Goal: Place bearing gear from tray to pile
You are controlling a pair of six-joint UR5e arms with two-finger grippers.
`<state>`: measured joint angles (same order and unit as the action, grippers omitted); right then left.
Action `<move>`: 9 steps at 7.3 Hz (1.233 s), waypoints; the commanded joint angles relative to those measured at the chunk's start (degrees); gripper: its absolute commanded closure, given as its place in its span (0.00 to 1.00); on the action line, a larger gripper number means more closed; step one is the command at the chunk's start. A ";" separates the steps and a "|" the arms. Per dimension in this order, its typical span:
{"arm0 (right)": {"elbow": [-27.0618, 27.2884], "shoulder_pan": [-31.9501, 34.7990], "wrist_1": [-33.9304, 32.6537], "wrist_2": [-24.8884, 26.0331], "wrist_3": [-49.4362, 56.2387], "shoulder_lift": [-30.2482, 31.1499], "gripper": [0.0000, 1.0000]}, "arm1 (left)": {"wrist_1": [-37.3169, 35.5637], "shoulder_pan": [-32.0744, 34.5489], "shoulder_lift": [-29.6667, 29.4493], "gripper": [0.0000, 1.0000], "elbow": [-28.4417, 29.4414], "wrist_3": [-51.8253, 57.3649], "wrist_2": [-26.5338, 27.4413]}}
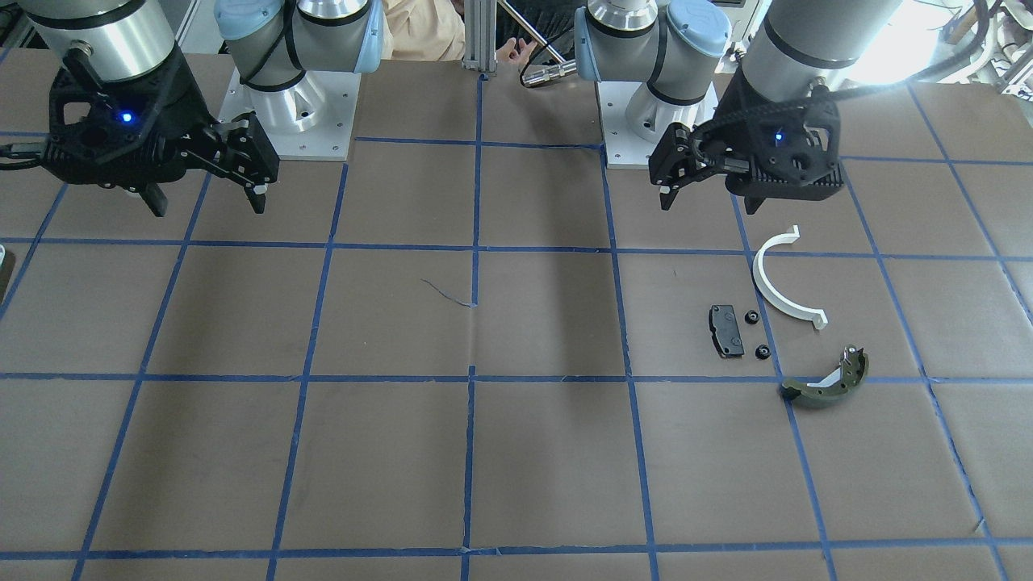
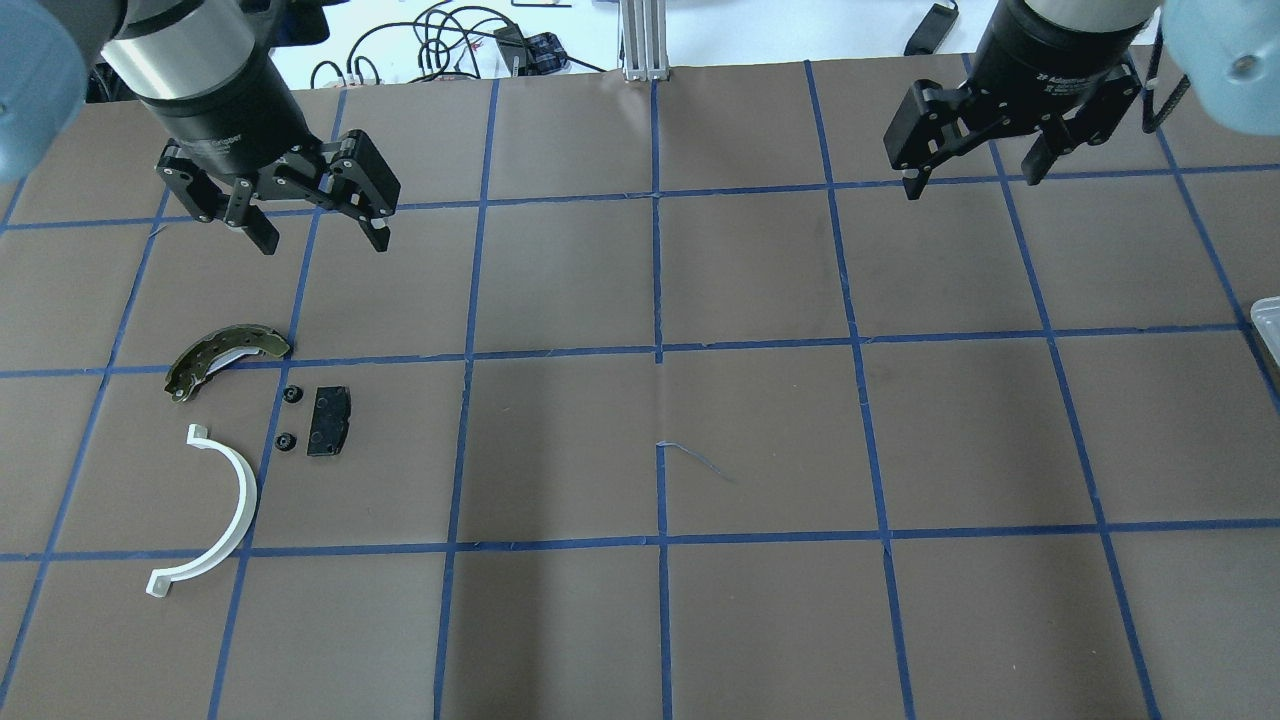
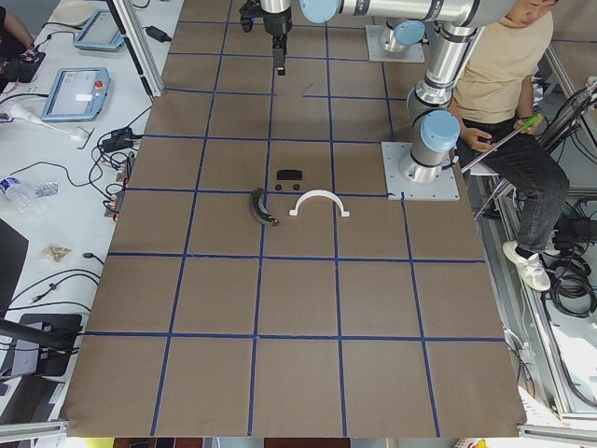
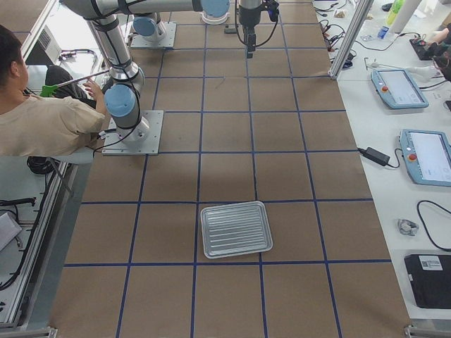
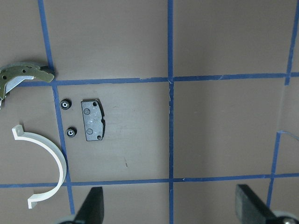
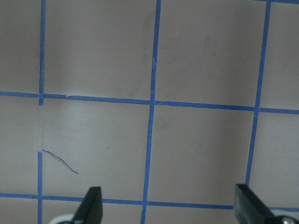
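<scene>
Front view: left gripper (image 1: 708, 202), upper right of frame, and right gripper (image 1: 208, 206), upper left, both hang w/ jaws spread, nothing btwn them. Right of centre lies the pile: white half-ring (image 1: 759, 276), black pad (image 1: 725, 331), olive brake shoe (image 1: 819, 394), w/ one bearing gear (image 1: 751, 318) and a second gear (image 1: 762, 351) just beside the pad's right edge. Overhead: same group at mid-left, gears left of the pad; tray (image 2: 1270, 330) only peeks in at right edge. Left side view: gears too small to make out. Right side view: tray sits lower centre; can't make out a gear on it. Left wrist cam: both gears btwn pad and half-ring, flat on the brown paper (image 5: 224, 42). Right wrist cam: just paper and blue tape (image 6: 153, 56). By its looks the gear is tiny, light, rigid, prob. apt to skitter; pinch across the toothed rim, fingertips nearly down at the paper.
</scene>
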<state>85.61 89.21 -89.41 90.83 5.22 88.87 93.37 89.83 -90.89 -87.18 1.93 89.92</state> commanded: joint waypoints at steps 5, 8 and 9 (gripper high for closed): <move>0.00 0.00 -2.09 -4.59 -0.39 -0.28 0.00 | -4.90 2.81 0.37 0.00 -1.43 -1.85 0.52; 0.09 0.00 -1.91 -3.64 0.05 -0.10 0.00 | -3.90 2.46 0.01 0.00 -0.54 -1.66 0.34; 0.09 0.00 -1.48 -3.64 -0.04 -0.10 0.00 | -3.99 2.46 0.10 0.00 -0.80 -1.66 0.17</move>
